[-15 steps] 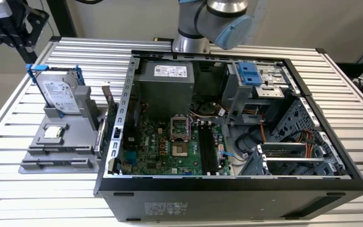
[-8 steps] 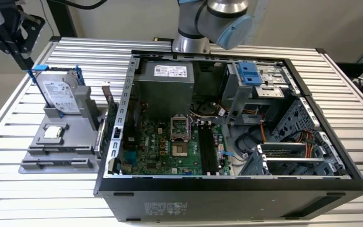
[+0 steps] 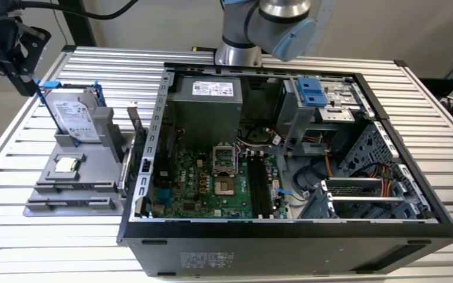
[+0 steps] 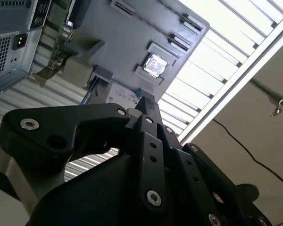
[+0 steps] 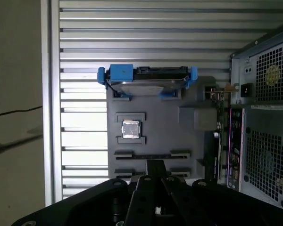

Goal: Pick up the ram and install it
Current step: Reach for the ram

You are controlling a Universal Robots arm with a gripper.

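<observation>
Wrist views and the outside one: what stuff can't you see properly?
- Ram: in the first wrist view a dark strip in the grey tray may be it; it is edge-on and too thin to tell.
- Hard drive: second wrist view, mostly behind the tool.
- Tool: exterior view, cut off by the picture's edge.
- Computer case: first wrist view, cut off by the edge.
</observation>
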